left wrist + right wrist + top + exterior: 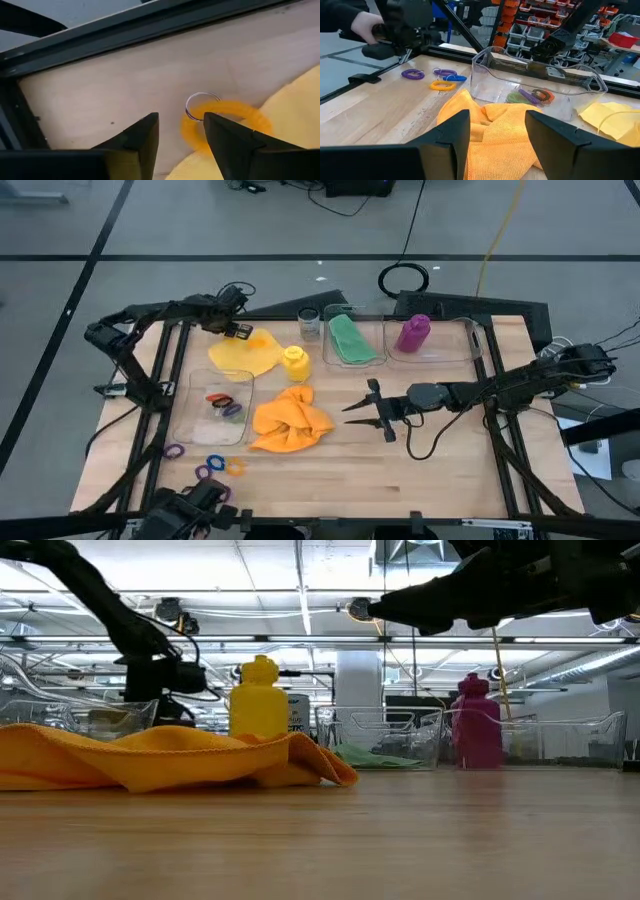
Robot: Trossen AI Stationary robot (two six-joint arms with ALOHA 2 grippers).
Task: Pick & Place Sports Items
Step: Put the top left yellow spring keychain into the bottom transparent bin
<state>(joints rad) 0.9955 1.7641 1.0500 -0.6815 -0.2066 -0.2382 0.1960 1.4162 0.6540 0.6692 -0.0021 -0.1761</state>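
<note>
At the near edge of the worktop (420, 480), 5 loose elastic rings (218, 469) lie scattered: purple, blue and orange. Just beyond them stands a clear box (190, 405) holding more rings (224, 405). Beside it the orange cloth (290, 420) lies crumpled in the middle.

The right gripper (362, 411) hovers just beside that cloth, pointed at it, its jaws standing apart with nothing between them.

Further back, the yellow bottle (294, 361) stands upright, touching the yellow cloth (245, 354). The left gripper (180, 132) is over that cloth's far edge, jaws part open; an orange ring (227, 112) lies on the wood just ahead of them, not gripped.

At the far side sit a small glass jar (309, 323) and 2 more clear boxes, 1 with the green cloth (351, 340), 1 with the purple bottle (413, 333).
</note>
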